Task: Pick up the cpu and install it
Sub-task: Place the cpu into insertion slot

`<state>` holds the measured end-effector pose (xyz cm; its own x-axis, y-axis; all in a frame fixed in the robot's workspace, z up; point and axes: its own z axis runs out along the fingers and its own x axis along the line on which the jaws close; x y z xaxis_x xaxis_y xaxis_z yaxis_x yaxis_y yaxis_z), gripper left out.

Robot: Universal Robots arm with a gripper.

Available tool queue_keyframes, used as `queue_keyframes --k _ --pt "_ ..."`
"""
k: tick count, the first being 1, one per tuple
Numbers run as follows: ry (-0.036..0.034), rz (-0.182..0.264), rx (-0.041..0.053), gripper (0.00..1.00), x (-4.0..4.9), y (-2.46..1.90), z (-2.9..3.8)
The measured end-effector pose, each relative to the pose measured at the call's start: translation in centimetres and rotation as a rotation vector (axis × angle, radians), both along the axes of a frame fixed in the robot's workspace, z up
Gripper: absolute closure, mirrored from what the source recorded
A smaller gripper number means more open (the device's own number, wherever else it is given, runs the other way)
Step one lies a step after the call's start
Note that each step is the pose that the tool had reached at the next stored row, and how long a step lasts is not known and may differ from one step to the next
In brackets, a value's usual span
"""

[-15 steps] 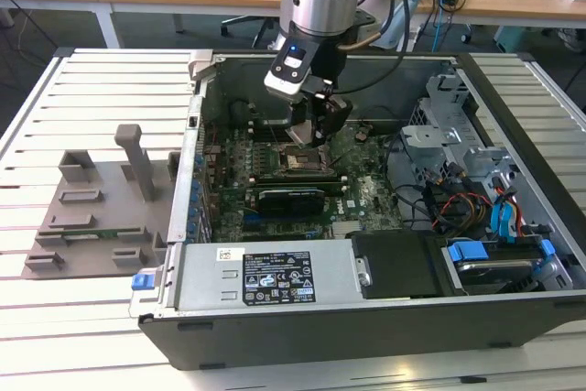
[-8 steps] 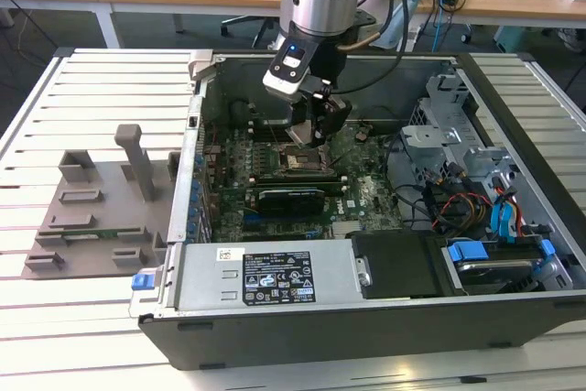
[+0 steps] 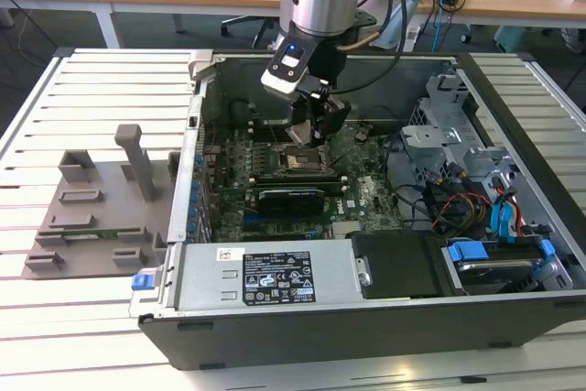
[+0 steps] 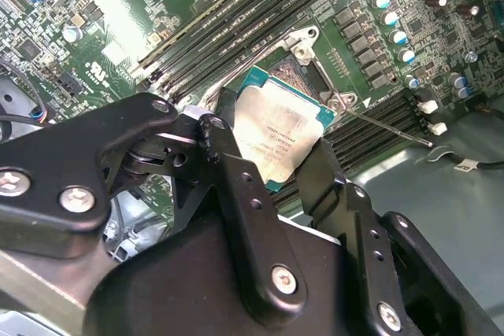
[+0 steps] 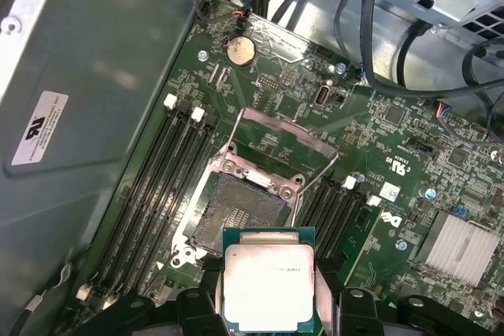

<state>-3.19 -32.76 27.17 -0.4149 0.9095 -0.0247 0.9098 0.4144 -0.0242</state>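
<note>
hand (image 4: 270, 138): clamped on cpu (image 5: 269, 289) by two edges, lid up | open socket (image 5: 240, 214) just below-ahead of hand | edge grip likely spares contacts, suits seating

Inside the open computer case (image 3: 366, 327), my pincer (image 3: 316, 130) hangs over the motherboard (image 5: 417, 194), the cpu (image 5: 268, 285) clamped between its fingers (image 4: 236, 179). The open cpu socket (image 5: 240, 214) lies on the board just past the chip, memory slots (image 5: 161, 186) flanking it on both sides. Farther beyond the socket sits a coin battery (image 5: 240, 51); a heatsink (image 5: 461, 245) lies off to one side, and the graphics card (image 3: 291, 197) sits near my pincer.
</note>
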Motion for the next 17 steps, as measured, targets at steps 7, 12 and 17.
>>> queue_keyframes --k 7,12,17 --pt "0.0000 -0.024 0.0000 0.45 0.00 0.00 0.00" --pt "0.0000 -0.050 -0.0001 0.45 0.00 0.00 0.00" --pt "0.0000 -0.071 0.0000 0.45 0.00 0.00 0.00"
